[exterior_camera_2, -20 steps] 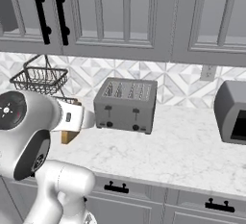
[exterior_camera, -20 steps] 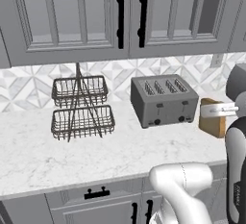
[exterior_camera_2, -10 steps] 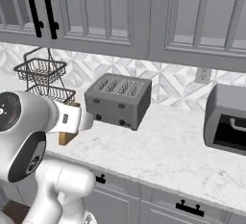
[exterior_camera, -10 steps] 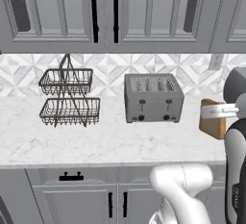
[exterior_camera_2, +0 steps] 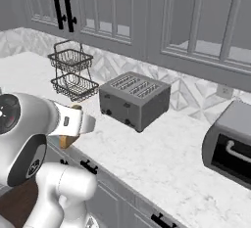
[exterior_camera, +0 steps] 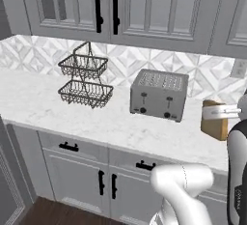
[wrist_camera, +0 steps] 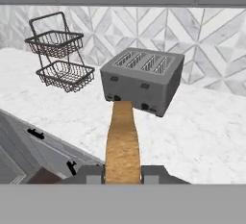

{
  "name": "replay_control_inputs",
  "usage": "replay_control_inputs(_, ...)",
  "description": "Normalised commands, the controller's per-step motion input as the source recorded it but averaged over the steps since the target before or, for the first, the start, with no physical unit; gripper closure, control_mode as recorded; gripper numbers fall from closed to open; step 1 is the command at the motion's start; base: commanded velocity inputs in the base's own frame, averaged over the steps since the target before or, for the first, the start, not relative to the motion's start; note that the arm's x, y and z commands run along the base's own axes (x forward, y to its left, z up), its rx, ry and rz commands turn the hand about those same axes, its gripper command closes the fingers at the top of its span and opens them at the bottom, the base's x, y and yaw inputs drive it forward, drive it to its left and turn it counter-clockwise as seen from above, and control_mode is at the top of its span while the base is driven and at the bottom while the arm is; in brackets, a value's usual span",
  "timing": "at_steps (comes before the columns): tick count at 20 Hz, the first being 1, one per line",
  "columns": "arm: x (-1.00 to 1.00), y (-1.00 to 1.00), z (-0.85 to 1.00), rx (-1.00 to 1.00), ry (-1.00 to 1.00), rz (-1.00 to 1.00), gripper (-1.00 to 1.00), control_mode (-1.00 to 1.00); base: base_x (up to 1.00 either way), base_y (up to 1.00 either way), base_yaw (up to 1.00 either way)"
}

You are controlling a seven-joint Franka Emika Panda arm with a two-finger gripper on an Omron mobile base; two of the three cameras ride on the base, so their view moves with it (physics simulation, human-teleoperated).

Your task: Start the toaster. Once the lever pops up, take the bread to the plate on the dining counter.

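Observation:
My gripper (wrist_camera: pixel 122 174) is shut on the bread (wrist_camera: pixel 122 139), a tan slice with a darker crust that sticks out upright between the two dark fingertips. From the left base view the bread (exterior_camera: pixel 214 121) hangs over the worktop to the right of the grey four-slot toaster (exterior_camera: pixel 159 95), well clear of it. In the right base view the bread (exterior_camera_2: pixel 67 140) peeks from under my white hand, left of the toaster (exterior_camera_2: pixel 135 100). The toaster (wrist_camera: pixel 144 76) stands ahead of the slice, its slots looking empty. The plate and the dining counter are out of view.
A two-tier black wire basket (exterior_camera: pixel 86 81) stands left of the toaster on the marble worktop (exterior_camera: pixel 72 118). A grey toaster oven (exterior_camera_2: pixel 230 144) sits at the right end. Grey wall cabinets hang above, drawers and doors with black handles below.
The whole scene has shifted in both base views, so the base has moved and turned. The bread stays in the gripper, held as before.

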Motion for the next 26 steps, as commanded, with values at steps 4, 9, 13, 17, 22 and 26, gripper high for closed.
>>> replay_control_inputs(4, 0.00, 0.00, 0.00, 0.00, 0.00, 0.00, 1.00, 1.00, -0.26, -0.03, 0.98)
replay_control_inputs(9, 0.00, 0.00, 0.00, 0.00, 0.00, 0.00, 1.00, 1.00, -0.14, 0.00, 1.00)
replay_control_inputs(13, 0.00, 0.00, 0.00, 0.00, 0.00, 0.00, 1.00, 1.00, -0.13, 0.00, 1.00)
replay_control_inputs(17, 0.00, 0.00, 0.00, 0.00, 0.00, 0.00, 1.00, 1.00, -0.13, 0.00, 1.00)
replay_control_inputs(22, 0.00, 0.00, 0.00, 0.00, 0.00, 0.00, 1.00, 1.00, -0.12, 0.00, 1.00)
replay_control_inputs(26, 0.00, 0.00, 0.00, 0.00, 0.00, 0.00, 1.00, 1.00, -0.11, 0.00, 1.00)
